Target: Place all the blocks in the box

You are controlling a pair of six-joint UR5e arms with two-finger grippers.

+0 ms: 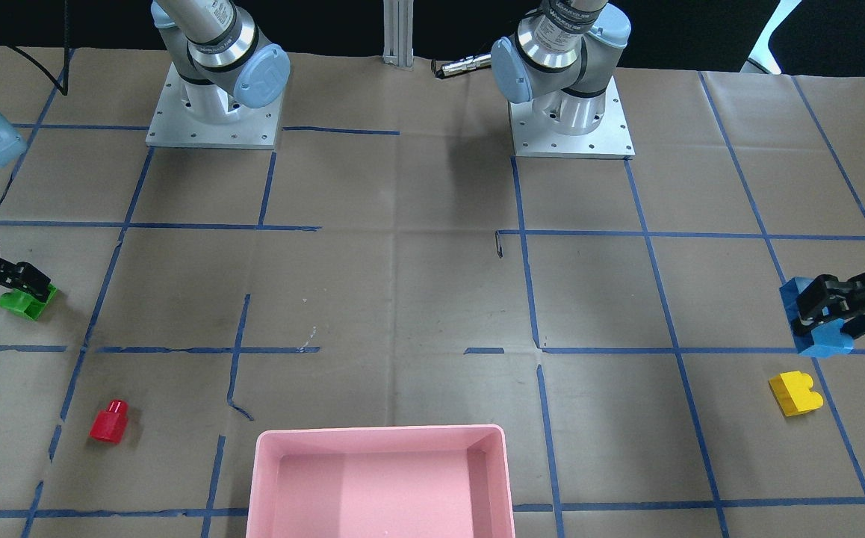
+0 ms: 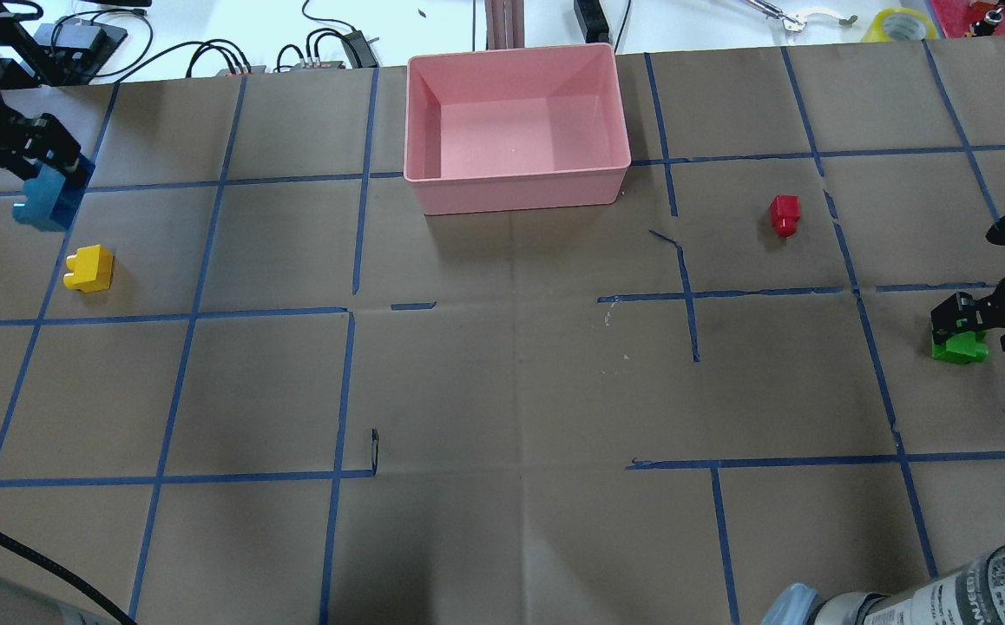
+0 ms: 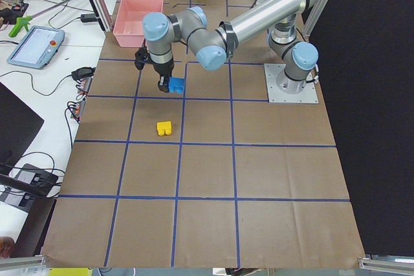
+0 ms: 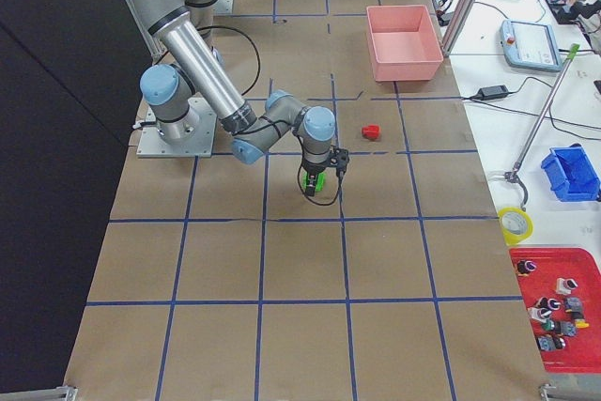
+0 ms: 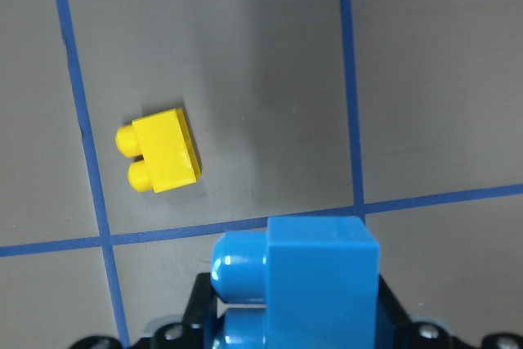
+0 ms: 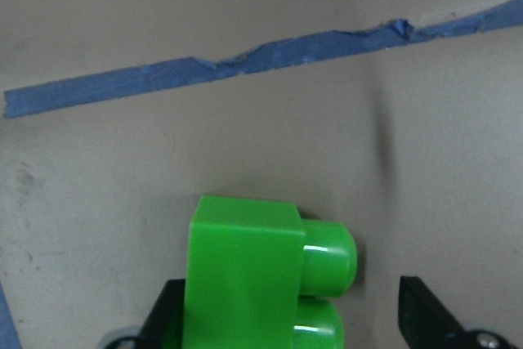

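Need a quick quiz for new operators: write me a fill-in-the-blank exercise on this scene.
The count of blocks inside the pink box is ___. The left tool is shut on the ___. The right tool stands open around the ___. Lying free nearest the left tool is the ___.
Missing: zero; blue block; green block; yellow block.
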